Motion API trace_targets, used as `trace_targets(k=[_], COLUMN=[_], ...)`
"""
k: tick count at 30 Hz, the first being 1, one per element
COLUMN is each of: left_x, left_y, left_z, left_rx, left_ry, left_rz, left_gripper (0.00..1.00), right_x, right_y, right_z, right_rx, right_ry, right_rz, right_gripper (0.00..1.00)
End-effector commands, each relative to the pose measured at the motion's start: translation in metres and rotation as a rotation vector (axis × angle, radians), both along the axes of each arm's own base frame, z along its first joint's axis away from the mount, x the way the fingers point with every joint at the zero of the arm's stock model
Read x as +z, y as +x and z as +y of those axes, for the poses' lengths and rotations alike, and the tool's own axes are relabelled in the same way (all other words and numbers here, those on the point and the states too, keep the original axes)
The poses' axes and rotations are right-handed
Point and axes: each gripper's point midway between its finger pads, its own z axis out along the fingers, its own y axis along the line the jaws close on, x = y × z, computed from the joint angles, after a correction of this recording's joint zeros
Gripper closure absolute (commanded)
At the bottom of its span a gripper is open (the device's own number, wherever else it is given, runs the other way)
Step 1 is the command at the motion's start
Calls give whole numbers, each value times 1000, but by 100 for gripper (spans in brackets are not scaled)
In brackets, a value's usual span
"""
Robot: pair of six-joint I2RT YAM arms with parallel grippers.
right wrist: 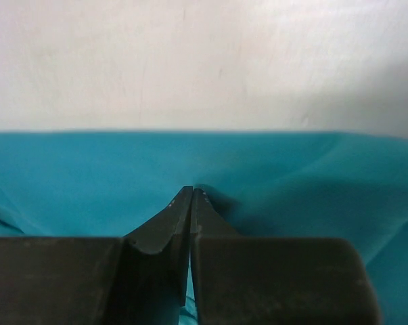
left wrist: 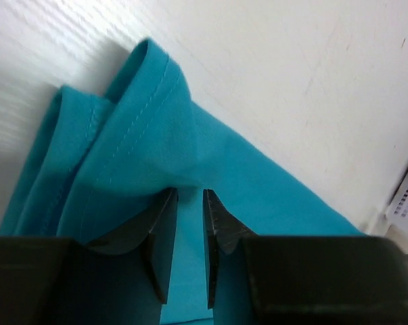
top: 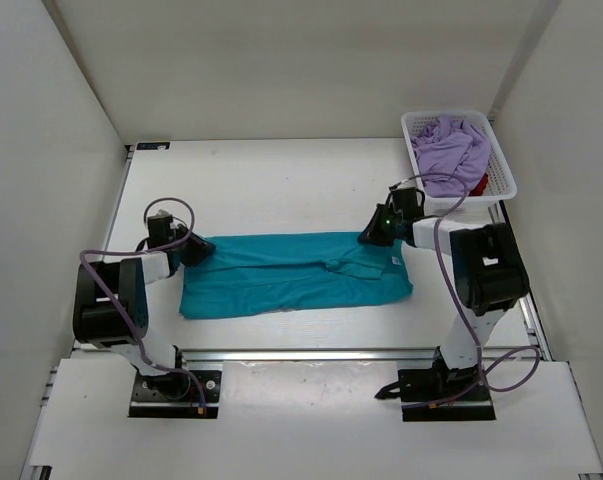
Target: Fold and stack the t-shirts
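Observation:
The teal t-shirt (top: 296, 275) lies on the table as a long band folded lengthwise, between the two arms. My left gripper (top: 194, 250) is at its far left corner. In the left wrist view the left gripper (left wrist: 190, 193) has its jaws a little apart, with teal t-shirt cloth (left wrist: 156, 135) filling the gap and bunching at the tips. My right gripper (top: 371, 237) is on the far edge near the right end. In the right wrist view the right gripper (right wrist: 192, 191) is shut, and the teal t-shirt (right wrist: 88, 176) puckers at its tips. The lavender t-shirt (top: 451, 150) lies heaped in the basket, with a bit of the red t-shirt (top: 479, 184) beside it.
The white mesh basket (top: 506, 175) stands at the back right corner of the table, just beyond the right arm. White walls close in the table at the left, back and right. A metal rail (top: 311, 353) runs along the near edge.

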Motion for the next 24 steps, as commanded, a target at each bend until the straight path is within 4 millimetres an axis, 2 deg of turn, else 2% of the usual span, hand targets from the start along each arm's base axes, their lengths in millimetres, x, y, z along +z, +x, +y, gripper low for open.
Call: trace_targets(k=[1,3,4,5,6,7,9,10,11,13,14,15,18,20,24], left_x=[39,60,77,84,98,99,101,96,88,76,69,58,44,42,37], left_y=[33,39,43,41,40,35,24,17,13,2,1,-4,-12,-15,-22], left_z=[0,-9,-7,-9,-6,-18,-35,-48,-52,-83,-90,-104,-135,-152,-165], left_rx=[0,-32,-34,-33,-32,-60,-108,-150,-164,-263,-284,-324,-417,-466,-501], left_ry=[-9,27,63,93,112,118,122,137,159,191,200,201,160,158,153], left_rz=[-98,-136,-176,-194,-225,-230,-251,-243,-223,-202,-187,-164,-140,-140,-145], left_gripper=[67,66,66,64,64,63,62,63,63,63,64,64,65,66,65], right_x=[29,50,67,68,81,87,87,87,82,74,61,61,45,33,27], right_y=[41,47,48,43,41,30,17,8,-2,-12,-17,-21,-39,-50,-66], right_z=[0,0,6,6,8,12,14,18,19,27,30,33,53,54,55], right_rx=[-29,-17,6,3,3,8,12,25,45,101,124,153,264,289,296], right_ry=[39,25,30,10,-7,-13,-37,-37,-42,-39,-46,-34,-41,-106,-124], right_rz=[-81,-111,-153,-151,-187,-203,-228,-234,-221,-197,-159,-146,-91,-65,-61], right_gripper=[100,97,93,91,87,83,82,83,86,99,100,100,100,100,100])
